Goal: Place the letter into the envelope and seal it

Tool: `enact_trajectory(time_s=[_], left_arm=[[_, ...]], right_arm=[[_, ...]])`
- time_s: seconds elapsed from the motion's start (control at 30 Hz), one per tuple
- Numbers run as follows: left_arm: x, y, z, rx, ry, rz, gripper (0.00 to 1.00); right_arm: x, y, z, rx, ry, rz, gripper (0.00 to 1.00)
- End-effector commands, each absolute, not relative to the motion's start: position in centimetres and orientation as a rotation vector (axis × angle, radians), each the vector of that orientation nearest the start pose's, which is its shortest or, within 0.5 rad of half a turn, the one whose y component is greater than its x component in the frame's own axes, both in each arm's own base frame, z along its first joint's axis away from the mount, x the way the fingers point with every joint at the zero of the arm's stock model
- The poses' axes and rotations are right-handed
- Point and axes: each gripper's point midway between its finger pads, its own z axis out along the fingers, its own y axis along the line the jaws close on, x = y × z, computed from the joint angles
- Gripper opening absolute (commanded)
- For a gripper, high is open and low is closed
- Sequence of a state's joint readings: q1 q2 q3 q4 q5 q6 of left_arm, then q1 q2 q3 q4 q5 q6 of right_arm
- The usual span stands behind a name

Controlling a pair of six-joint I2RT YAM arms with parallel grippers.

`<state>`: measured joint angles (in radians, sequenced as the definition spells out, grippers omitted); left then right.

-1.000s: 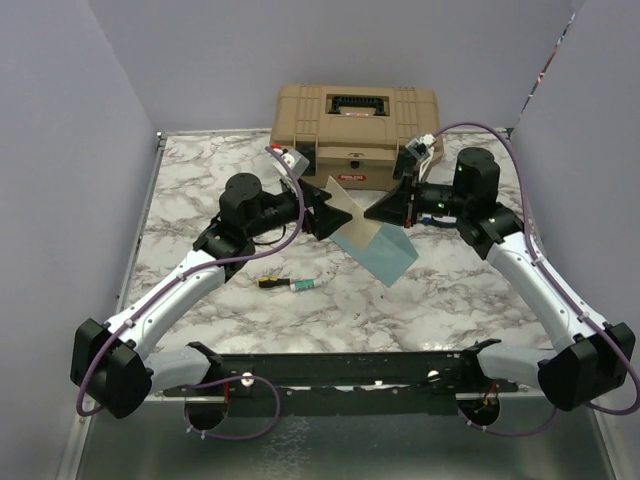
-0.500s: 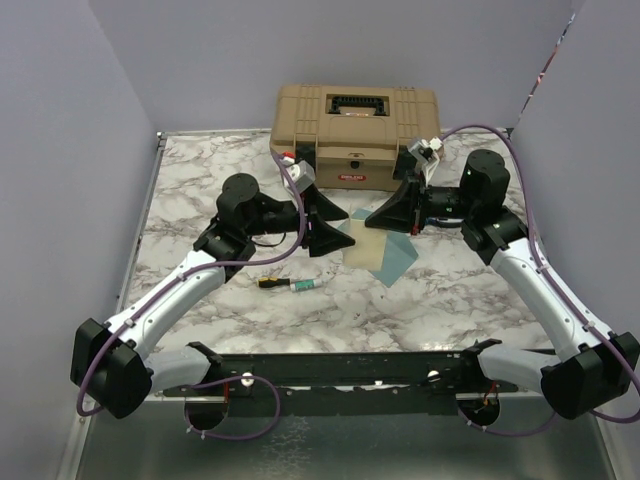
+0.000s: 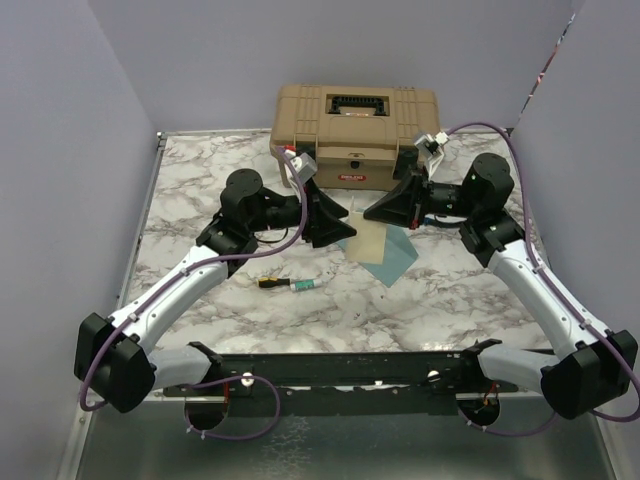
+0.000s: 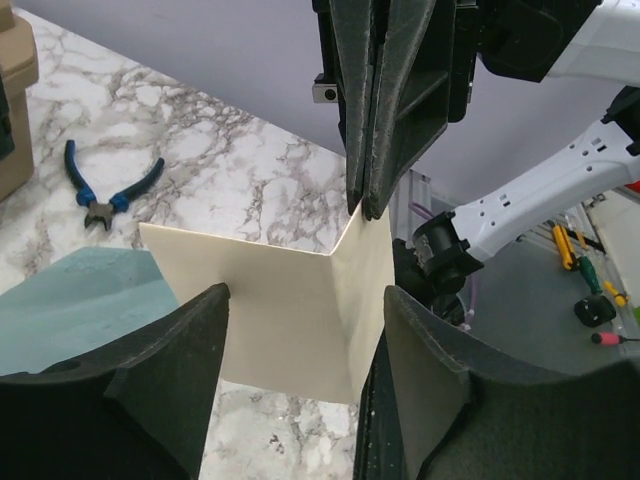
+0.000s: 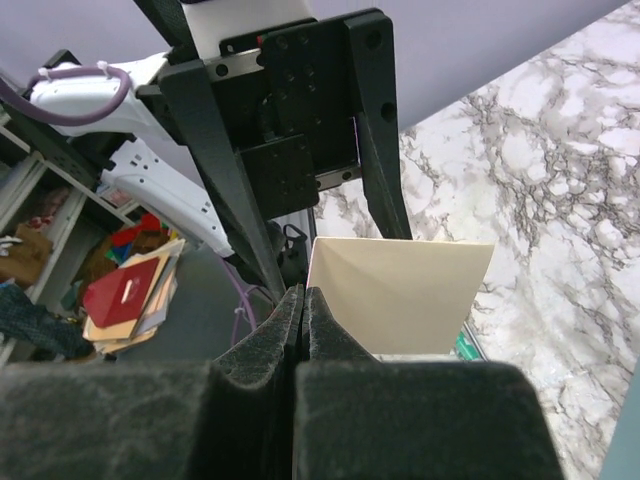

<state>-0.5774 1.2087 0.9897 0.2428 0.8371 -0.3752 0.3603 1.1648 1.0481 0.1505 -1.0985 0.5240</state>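
The cream letter [image 4: 290, 310] hangs in the air bent into a V along its fold, over the left end of the teal envelope [image 3: 398, 256], which lies flat on the marble table. My right gripper [image 5: 303, 292] is shut on the letter's upper edge at the fold, and the sheet [image 5: 400, 295] spreads out past its tips. My left gripper [image 4: 305, 295] is open and straddles the letter's near lower part, with one finger [image 4: 170, 380] in front of the sheet's broad panel and the other [image 4: 430, 380] close against the folded-back wing. In the top view both grippers meet at the letter [image 3: 365, 240].
A tan toolbox [image 3: 355, 125] stands at the back of the table behind the grippers. A small screwdriver [image 3: 290, 284] lies in front of the left arm. Blue-handled pliers [image 4: 105, 195] rest on the marble beyond the envelope [image 4: 80, 300].
The letter has turned from its earlier tilt and hangs in the air over the envelope. My left gripper moved in around it and its jaws narrowed. The right gripper stayed shut.
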Motion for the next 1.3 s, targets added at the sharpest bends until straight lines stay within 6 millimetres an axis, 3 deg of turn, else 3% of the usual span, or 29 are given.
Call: enact_trajectory(time_s=[0.0,0.3,0.5,0.63,0.7,0.87,0.97,1.13,1.27], left_arm=[[22.7,-31.7,34.0,0.831,1.515,-1.395,0.61],[22.9,-32.5,35.5,0.672,1.582,-1.569,0.35],[23.2,-33.1,34.9,0.611,1.662,-1.651,0.18],[23.3,-33.0,34.5,0.624,1.660,-1.634,0.00],[23.4,-32.9,34.4,0.633,1.655,-1.614,0.00],[23.6,-32.7,34.9,0.637,1.640,-1.595,0.00],[23.5,-32.6,35.7,0.628,1.633,-1.610,0.00],[23.2,-32.5,36.6,0.620,1.618,-1.625,0.00],[23.0,-32.4,37.4,0.623,1.597,-1.628,0.00]], right_arm=[[22.9,26.5,36.5,-0.777,1.534,1.517,0.01],[24.0,26.6,35.5,-0.719,1.547,1.500,0.01],[24.4,26.6,35.6,-0.703,1.549,1.485,0.01],[25.0,26.4,35.7,-0.660,1.580,1.457,0.01],[25.6,26.2,35.6,-0.623,1.612,1.415,0.15],[28.1,24.5,35.2,-0.420,1.701,1.244,0.75],[28.4,23.7,34.8,-0.338,1.716,1.202,0.96],[24.6,25.2,34.0,-0.572,1.667,1.372,0.99],[20.8,25.9,34.2,-0.786,1.592,1.562,0.87]])
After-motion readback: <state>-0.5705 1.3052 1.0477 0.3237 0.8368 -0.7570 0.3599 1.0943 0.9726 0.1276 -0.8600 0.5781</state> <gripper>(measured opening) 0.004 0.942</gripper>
